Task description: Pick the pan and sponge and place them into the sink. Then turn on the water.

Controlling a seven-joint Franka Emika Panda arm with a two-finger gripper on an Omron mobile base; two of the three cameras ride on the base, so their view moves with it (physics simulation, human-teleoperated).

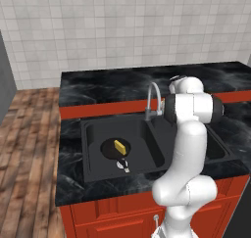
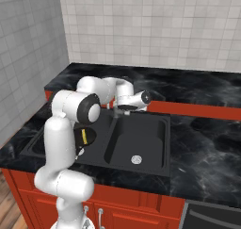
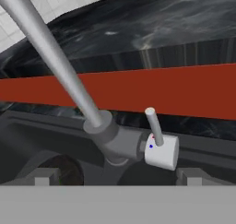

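Already in the sink's point(image 1: 93, 149) left basin: pan point(image 1: 115, 149) with sponge point(image 1: 119, 145) on it. Now hovering at the faucet point(image 3: 55, 66), lever point(image 3: 153, 125) upright, dead ahead of the gripper point(image 3: 115, 177); jaws open.

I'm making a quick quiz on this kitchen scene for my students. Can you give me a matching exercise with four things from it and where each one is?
Things:
1. sponge
2. pan
3. faucet
4. lever

Places:
A. behind the sink, at the divider between the basins
B. sticking up from the pale cap on the side of the faucet base
C. lying in the pan
D. on the floor of the left basin

Pairs: 1-C, 2-D, 3-A, 4-B
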